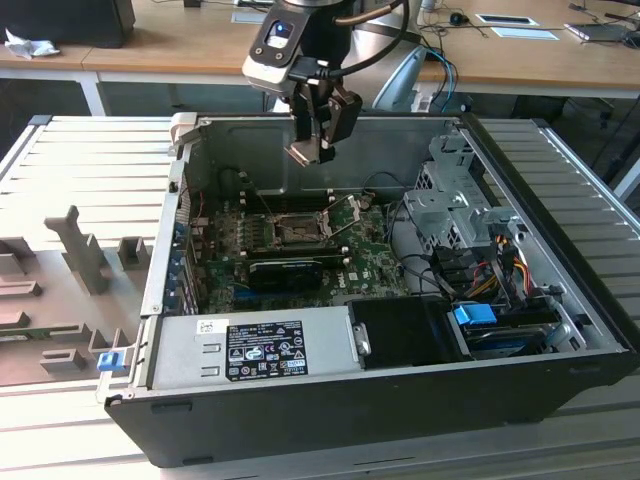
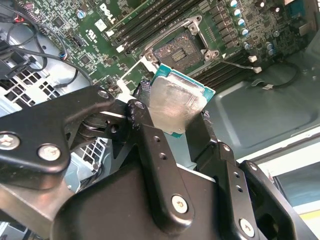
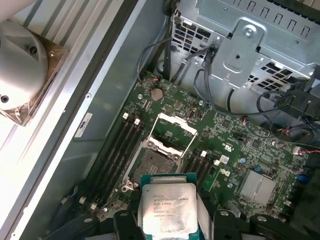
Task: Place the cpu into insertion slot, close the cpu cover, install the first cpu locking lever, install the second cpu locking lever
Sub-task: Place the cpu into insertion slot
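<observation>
We've got the cpu (image 3: pixel 167 210) pinched in the claw (image 3: pixel 170 222), with the fingers (image 2: pixel 150 145) clamped narrow on two opposite edges. Its silvery top and green rim show in the first wrist view. It's hanging in the air above the slot (image 3: pixel 150 165), well apart from it and touching nothing else.

The slot itself is bare, and we can see the dark pin grid inside its metal rim. The cover (image 3: pixel 175 131) is flipped up off the slot. It's hinged at the slot's edge on the side toward the drive cage (image 3: pixel 250 40).

Long black memory rails run along both flanks of the slot on the green board (image 3: pixel 235 145). In the exterior view a long black card (image 1: pixel 290 270) sits just beside the slot, on the side toward the power supply (image 1: pixel 250 345), which is further out the same way. All of that sits inside the open case (image 1: pixel 350 410). The case lies on its side on a ribbed grey surface (image 1: pixel 60 170). From that view the claw sits up near the case's far wall, higher than the slot.
</observation>
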`<state>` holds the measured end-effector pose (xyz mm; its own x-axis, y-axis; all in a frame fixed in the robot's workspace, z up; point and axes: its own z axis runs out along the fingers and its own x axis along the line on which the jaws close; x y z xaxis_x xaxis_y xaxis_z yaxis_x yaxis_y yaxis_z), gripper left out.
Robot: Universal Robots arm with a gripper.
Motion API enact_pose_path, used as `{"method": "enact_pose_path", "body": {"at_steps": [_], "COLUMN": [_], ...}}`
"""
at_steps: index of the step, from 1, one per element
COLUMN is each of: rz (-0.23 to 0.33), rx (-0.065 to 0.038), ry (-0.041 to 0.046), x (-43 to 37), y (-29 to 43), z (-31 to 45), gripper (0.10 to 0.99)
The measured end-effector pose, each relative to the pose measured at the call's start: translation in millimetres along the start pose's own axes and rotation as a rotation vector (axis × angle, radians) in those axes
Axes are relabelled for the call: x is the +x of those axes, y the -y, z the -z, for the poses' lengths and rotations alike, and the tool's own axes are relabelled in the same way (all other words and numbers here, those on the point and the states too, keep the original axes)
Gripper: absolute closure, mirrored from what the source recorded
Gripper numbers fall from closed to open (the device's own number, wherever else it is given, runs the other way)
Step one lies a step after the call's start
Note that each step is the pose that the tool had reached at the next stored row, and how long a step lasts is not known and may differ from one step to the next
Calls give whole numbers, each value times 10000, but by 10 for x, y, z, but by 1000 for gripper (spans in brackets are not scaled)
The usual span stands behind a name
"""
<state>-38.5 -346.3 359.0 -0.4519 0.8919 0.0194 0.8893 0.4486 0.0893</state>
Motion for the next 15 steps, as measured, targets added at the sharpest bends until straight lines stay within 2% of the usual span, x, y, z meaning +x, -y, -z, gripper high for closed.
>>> {"method": "enact_pose_path", "body": {"at_steps": [12,15], "rz": [-432,-704], "rx": [-8,-14], "ry": [39,63], "x": [0,0], "y": [1,1], "z": [-7,-13], "gripper": [557,557]}}
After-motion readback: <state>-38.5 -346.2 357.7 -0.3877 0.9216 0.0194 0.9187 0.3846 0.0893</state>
